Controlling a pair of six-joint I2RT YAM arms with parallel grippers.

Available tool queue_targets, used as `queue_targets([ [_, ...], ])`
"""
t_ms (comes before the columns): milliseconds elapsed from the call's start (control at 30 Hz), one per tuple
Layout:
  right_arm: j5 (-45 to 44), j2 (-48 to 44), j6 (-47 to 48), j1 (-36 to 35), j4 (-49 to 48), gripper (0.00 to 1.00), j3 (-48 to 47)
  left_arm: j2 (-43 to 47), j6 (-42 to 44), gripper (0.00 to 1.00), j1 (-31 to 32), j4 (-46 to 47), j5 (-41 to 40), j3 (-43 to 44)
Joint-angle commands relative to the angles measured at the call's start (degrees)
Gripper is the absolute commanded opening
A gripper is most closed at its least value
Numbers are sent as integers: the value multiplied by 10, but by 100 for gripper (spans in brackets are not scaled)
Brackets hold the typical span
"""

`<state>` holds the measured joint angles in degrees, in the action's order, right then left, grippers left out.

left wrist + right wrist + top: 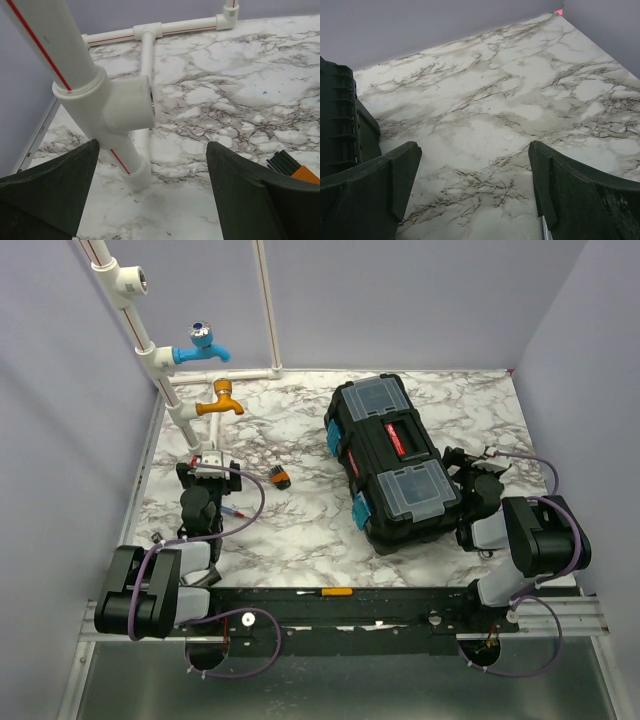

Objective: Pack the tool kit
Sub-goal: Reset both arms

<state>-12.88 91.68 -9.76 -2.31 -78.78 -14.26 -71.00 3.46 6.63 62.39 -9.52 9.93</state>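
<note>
Left hand: my left hand (152, 202) is open wide and holds nothing.
Just in front: a white pipe (107, 107) stands very near my fingers.
Beside it: a small orange and black tool (295, 170) lies on the table (240, 90). It is just outside one finger, not between the two.
Right hand: my right hand (475, 192) is open wide too, and it is empty.
Next to it: the black tool box (395, 462) sits on the right half of the table. Its side is close to one finger of this hand.
Box lid: it looks shut. I cannot tell if the blue-green clips (358, 508) are locked.
Other tool: a screwdriver (335, 592) with a yellow handle lies on the black rail by my arms, well apart from both hands.
Left side worry: I may bump the pipe, because it is so near. I may also knock the little tool away, because it sits beside my finger and not inside my grip.
Right side worry: I may push the box along the table, since I am close to its wall.
Biggest worry: I think no tool can go in while the lid is shut. A tool brought over may land on top and roll off.
</note>
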Motion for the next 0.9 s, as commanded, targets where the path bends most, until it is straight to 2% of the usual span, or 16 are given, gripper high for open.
queue_targets([
  [0, 27, 13, 23, -17, 27, 100, 7, -16, -8, 92, -25, 26, 92, 12],
  [67, 52, 16, 33, -17, 36, 100, 1, -23, -22, 93, -32, 17, 73, 25],
  [100, 59, 15, 35, -17, 38, 100, 1, -19, -31, 98, -33, -1, 58, 30],
  [167, 60, 16, 35, -17, 39, 100, 0, -25, -32, 98, -33, 11, 33, 29],
  [867, 61, 15, 35, -17, 40, 100, 0, -24, -32, 99, -34, 4, 37, 32],
])
